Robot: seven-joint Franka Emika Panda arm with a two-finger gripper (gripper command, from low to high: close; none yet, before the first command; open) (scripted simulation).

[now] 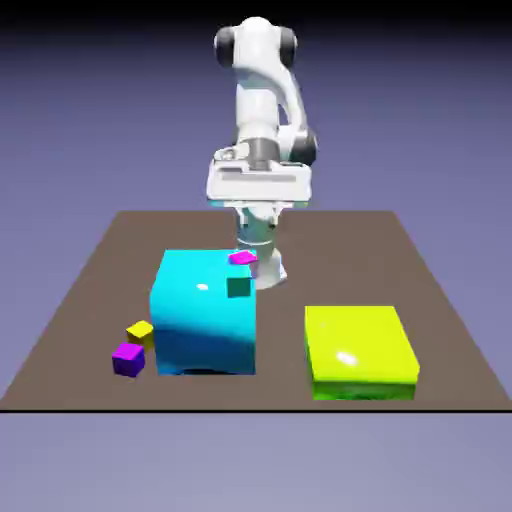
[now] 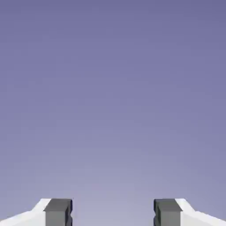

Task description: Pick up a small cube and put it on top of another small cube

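Waiting with nothing in their grip, your fingers [image 2: 58, 212] stand apart above the table [image 1: 290, 385], the hand view showing only blue-violet backdrop between and beyond them. Two small cubes, one yellow [image 1: 141, 334] and one purple [image 1: 129, 360], lie near the table's front left corner in the exterior view, the purple nearer the front edge. Beside them, left of the middle toward the front edge, stands the large cyan block [image 1: 205, 315]; a low yellow-green block [image 1: 358, 335] sits near the front right corner.

At the cyan block's upper right in the exterior view, a magenta cube [image 1: 243, 258] shows just above a dark teal cube [image 1: 239, 286]. They may be stacked or only lined up to the eye; from this angle you cannot tell, nor what lies under them.

With no cube in hand, your step looks to be the pick-up, unless that pair already is the finished stack. Check it first. If it is not, your next move calls for turning the hand down toward the table, settling on one small cube and lowering over it with the fingers spread, staying clear of the cyan block's tall side.
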